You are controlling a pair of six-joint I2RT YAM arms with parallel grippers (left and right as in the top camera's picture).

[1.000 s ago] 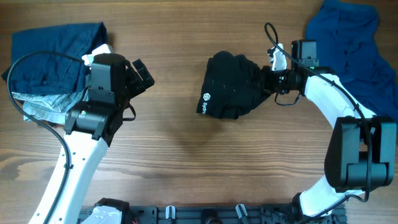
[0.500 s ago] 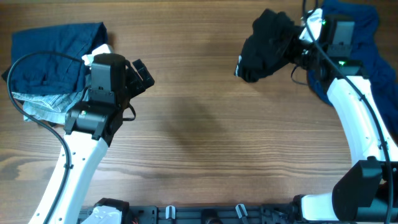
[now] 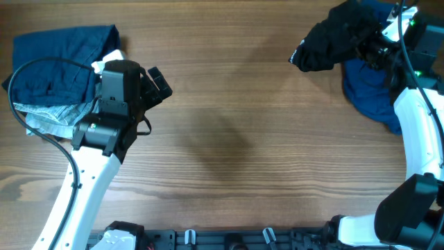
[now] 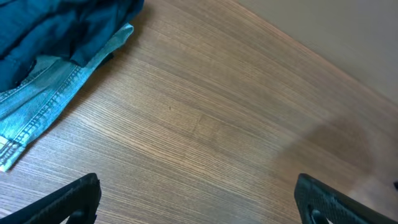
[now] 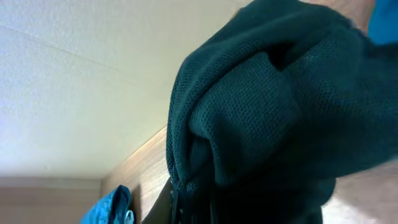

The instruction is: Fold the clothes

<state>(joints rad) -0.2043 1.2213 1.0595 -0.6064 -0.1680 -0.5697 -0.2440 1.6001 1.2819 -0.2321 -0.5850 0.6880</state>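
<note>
With the right gripper (image 3: 373, 43), clamping a bunched black garment (image 3: 331, 36) and holding it up over the far right corner of the wooden table (image 3: 236, 146), partly above a crumpled blue garment (image 3: 371, 94). Filling about half the right wrist view with dark mesh cloth. Hovering with the left gripper (image 4: 196, 193) spread wide and empty above bare wood, near dark blue clothing (image 3: 62, 48) and light denim (image 4: 37, 118) at the far left.

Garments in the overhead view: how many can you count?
4. Black garment held by the right gripper; blue garment on the table at far right; navy garment top left; denim piece under that. Piles may hide more.
</note>
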